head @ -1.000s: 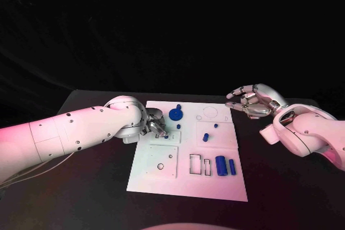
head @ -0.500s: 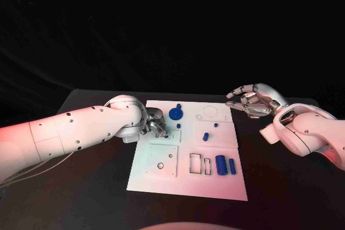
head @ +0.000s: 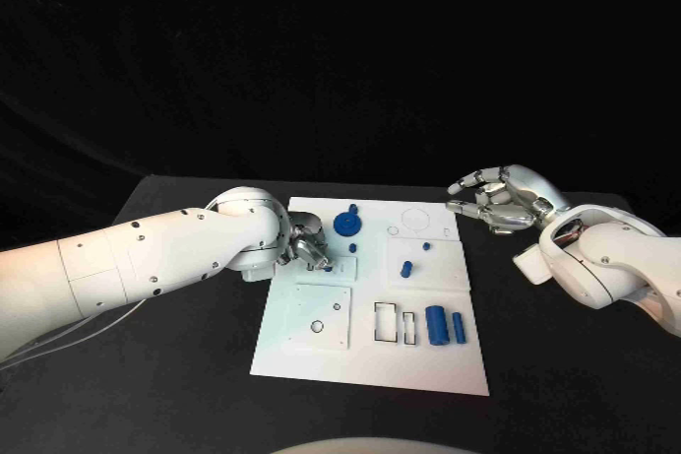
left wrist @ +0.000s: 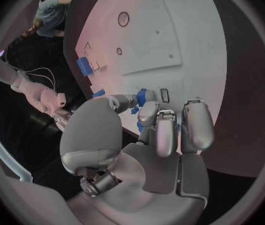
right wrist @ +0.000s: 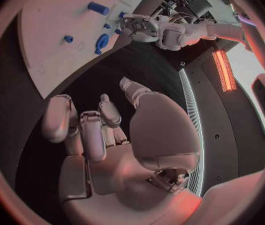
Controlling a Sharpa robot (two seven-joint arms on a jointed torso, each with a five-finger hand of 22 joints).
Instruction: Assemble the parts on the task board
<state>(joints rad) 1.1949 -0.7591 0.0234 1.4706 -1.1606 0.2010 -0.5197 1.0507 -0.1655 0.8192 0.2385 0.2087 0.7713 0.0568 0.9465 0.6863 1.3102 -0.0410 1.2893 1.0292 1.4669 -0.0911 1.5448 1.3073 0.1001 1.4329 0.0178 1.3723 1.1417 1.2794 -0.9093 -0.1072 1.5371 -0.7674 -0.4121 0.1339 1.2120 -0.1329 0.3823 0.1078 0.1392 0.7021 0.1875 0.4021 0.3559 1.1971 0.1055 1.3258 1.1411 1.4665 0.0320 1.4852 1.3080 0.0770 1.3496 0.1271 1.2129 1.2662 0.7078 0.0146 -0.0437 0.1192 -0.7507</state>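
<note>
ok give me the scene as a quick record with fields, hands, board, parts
left hand: over the board's left side, fingers at a small blue part; grip unclear
right hand: off the board's right edge, fingers apart, holds nothing
board: white, flat on the black table
disc part: far side of board
two cylinders: side by side, near right
small pegs: mid-board

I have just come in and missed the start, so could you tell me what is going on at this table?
The robot is assembling small blue parts on the white task board. Its left hand is down on the board's left side, fingers at a small blue part by a rectangular slot; whether it grips the part is unclear. The right hand hovers off the board's far right corner, fingers curled, holding nothing. A blue disc, a small peg and two cylinders sit elsewhere on the board.
</note>
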